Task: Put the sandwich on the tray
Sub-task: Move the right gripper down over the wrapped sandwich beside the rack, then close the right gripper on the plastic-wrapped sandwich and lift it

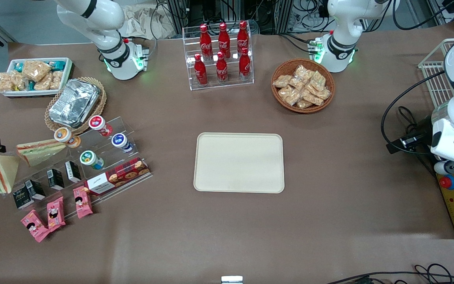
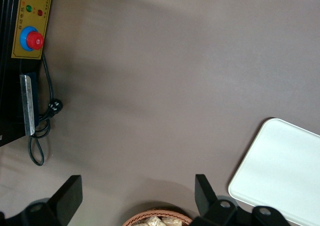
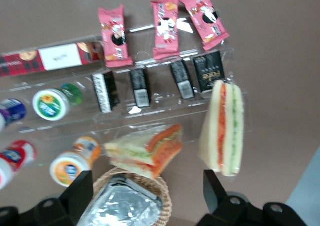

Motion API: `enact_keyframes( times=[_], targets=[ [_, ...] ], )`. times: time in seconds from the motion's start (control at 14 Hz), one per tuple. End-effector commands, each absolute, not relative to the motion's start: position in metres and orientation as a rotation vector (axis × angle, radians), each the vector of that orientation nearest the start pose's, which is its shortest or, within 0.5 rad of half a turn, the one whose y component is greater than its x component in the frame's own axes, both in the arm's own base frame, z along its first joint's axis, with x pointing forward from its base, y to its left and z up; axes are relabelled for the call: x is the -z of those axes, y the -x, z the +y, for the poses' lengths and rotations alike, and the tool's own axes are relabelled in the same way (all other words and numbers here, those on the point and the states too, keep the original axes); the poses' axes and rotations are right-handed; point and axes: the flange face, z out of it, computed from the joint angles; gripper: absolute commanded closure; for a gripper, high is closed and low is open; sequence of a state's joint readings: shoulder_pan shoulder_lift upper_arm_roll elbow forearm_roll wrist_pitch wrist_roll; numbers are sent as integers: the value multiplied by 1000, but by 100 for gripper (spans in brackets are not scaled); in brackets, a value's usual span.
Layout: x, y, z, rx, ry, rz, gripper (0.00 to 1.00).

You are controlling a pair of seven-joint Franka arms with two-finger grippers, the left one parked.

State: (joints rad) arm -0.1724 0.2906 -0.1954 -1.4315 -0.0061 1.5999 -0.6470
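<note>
At the fingers: the two black fingers (image 3: 82, 188) of the gripper (image 3: 147, 182) are spread wide apart with nothing between them.
Under the gripper: it hangs above the working arm's end of the table, near a wicker basket (image 1: 97, 108) that holds foil containers (image 1: 73, 103).
Sandwich: the sandwich (image 1: 1, 172) lies on the table with its orange-red and green filling facing up. It is just beside the end of the clear tiered rack (image 1: 110, 132), close to the black packets (image 1: 55, 178), and apart from the fingers.
Second wedge: another sandwich (image 1: 40, 151) lies just beside the first, farther from the front camera and nearer the basket.
Rack: round-lidded cups (image 1: 91, 159) sit on the upper steps, with a red cookie box (image 1: 116, 176) and the black packets lower down. Pink packets (image 1: 55, 213) are nearest the front camera.
Tray: the tray (image 1: 239, 162) lies flat at mid-table, well apart from the sandwich, which is not on it.
Farther off: a white bin (image 1: 67, 75) of snack packets lies near the arm's base. A stand of red cola bottles (image 1: 222, 51) and a second basket (image 1: 327, 81) of snacks are farther from the front camera than the tray.
</note>
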Motion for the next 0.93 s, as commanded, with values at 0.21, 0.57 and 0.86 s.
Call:
enact_keyframes(
  times=[0.21,0.57,0.86],
  targets=[
    [-487,-576,-264,-156,3103,-550,2],
    [-459,-569,-296,-148,3089,-590,2],
    [-436,-571,-307,-136,3105,-574,2]
  ],
)
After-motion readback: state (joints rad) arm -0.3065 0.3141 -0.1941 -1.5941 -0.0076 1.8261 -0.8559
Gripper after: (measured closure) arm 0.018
